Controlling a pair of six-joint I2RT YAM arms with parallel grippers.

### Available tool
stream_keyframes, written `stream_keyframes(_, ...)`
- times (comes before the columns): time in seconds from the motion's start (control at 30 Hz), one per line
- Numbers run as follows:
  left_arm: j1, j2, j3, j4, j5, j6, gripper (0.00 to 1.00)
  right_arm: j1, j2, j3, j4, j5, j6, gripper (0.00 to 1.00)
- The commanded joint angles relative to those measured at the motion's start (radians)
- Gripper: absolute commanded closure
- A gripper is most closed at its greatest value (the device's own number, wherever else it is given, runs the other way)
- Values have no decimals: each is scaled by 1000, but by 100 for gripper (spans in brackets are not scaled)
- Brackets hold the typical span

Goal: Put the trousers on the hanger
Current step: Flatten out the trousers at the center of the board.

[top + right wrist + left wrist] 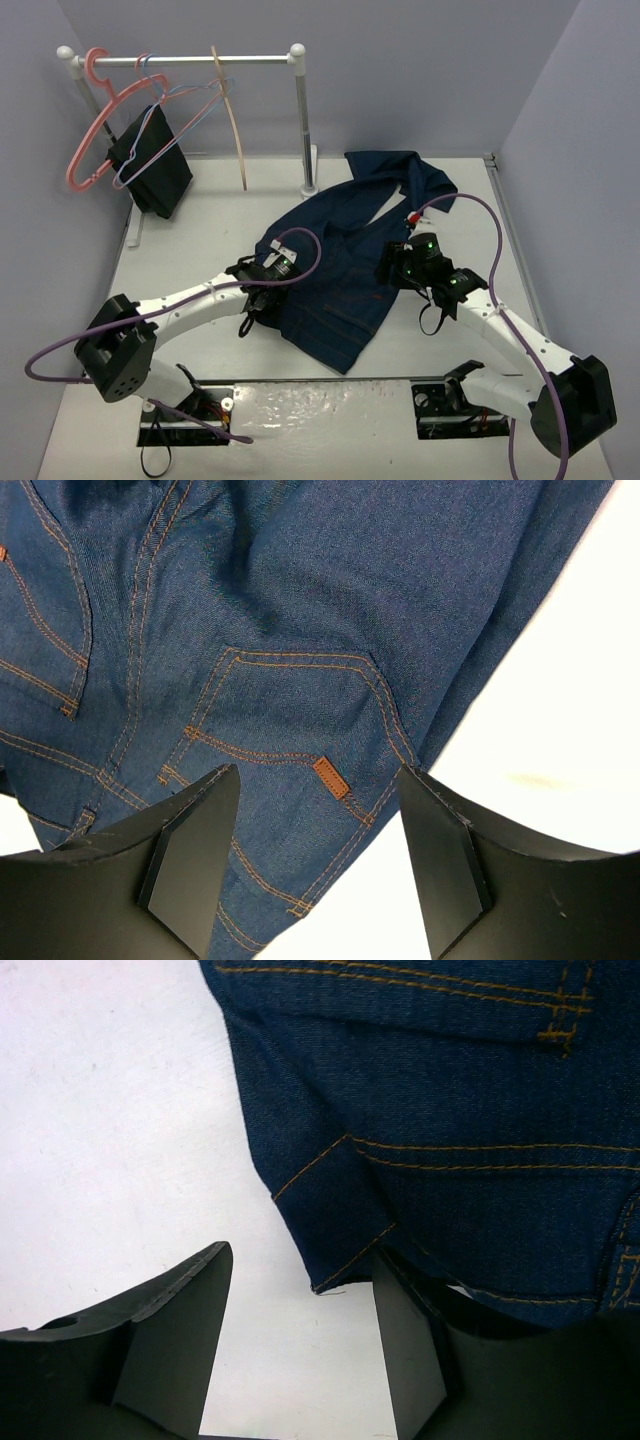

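The trousers (340, 270), dark blue jeans with orange stitching, lie spread across the middle of the table, legs running to the back right. The hanger (237, 130), light wood, hangs on the rail at the back left, far from both arms. My left gripper (272, 287) is at the waist's left corner. In the left wrist view it (300, 1310) is open, the cloth corner (335, 1260) just ahead of the gap, and its right finger (410, 1340) is above the denim. My right gripper (315, 840) stands open above a back pocket (300, 720) at the trousers' right edge (392, 268).
A clothes rail on a white post (303, 130) stands at the back left. It carries a pink plastic hanger (88, 130), thin wire hangers (165, 120) and a black cloth (150, 170). Grey walls close in the table on the left, back and right.
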Motion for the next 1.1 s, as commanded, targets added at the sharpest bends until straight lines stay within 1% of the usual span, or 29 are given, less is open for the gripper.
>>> stream_keyframes(0.0, -19, 28, 62, -15, -11, 31, 46, 0, -6, 8, 21, -9, 5, 38)
stream_keyframes(0.2, -31, 77, 82, -20, -4, 39, 47, -2, -6, 5, 21, -13, 3, 38)
stream_keyframes(0.3, -36, 86, 90, -25, -27, 38, 48, -2, -10, 0, 21, -16, 5, 38)
stream_keyframes(0.43, -37, 93, 96, -23, -76, 37, 55, -2, -13, -7, 22, -21, 8, 38)
stream_keyframes(0.53, -36, 95, 94, -5, -94, 29, 57, -2, -15, -10, 23, -23, 8, 38)
stream_keyframes(0.63, -37, 98, 85, 18, -105, 24, 62, -2, -17, -13, 23, -23, 8, 38)
stream_keyframes(0.7, -37, 116, 100, 9, -122, 21, 68, -1, -20, -16, 23, -27, 10, 38)
stream_keyframes(0.83, -36, 122, 106, 2, -136, 27, 89, -1, -29, -20, 23, -28, 11, 39)
stream_keyframes(0.93, -35, 103, 105, -3, -153, 26, 98, -2, -38, -24, 23, -28, 15, 39)
stream_keyframes(0.97, -33, 92, 105, -9, -166, 24, 100, -2, -42, -25, 23, -29, 16, 39)
stream_keyframes(1.07, -32, 38, 117, -47, -229, 3, 100, -2, -48, -25, 22, -35, 23, 39)
